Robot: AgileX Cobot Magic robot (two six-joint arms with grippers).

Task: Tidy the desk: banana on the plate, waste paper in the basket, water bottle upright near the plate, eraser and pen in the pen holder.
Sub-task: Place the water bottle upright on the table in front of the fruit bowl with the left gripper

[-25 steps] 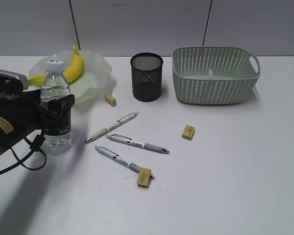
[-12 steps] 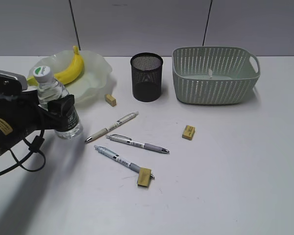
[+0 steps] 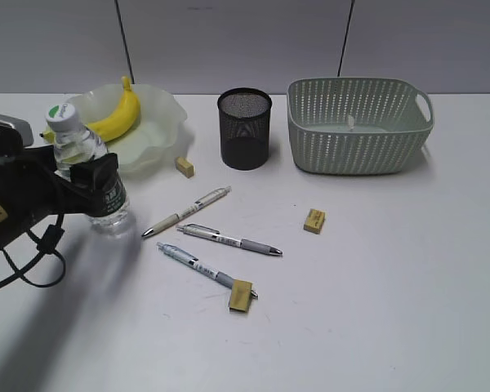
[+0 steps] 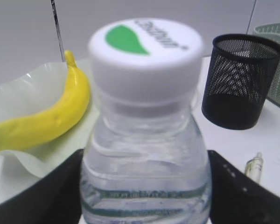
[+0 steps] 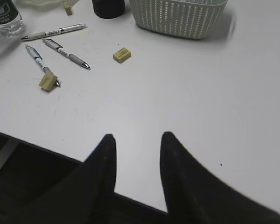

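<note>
Bottle (image 3: 88, 175), tilted near the plate (image 3: 159, 131), sits pinched in the left tool (image 3: 86, 184); right tool (image 5: 137, 154) hangs spread and empty; next, stand it upright, release.

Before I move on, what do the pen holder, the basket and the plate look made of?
Pen holder: black metal mesh by the look, a fine see-through weave with a solid rim. Basket: matte sage-green plastic, with moulded perforated walls and handle cutouts. Plate: pale green and translucent with a ruffled rim, probably thin plastic, though glass can't be excluded.
</note>
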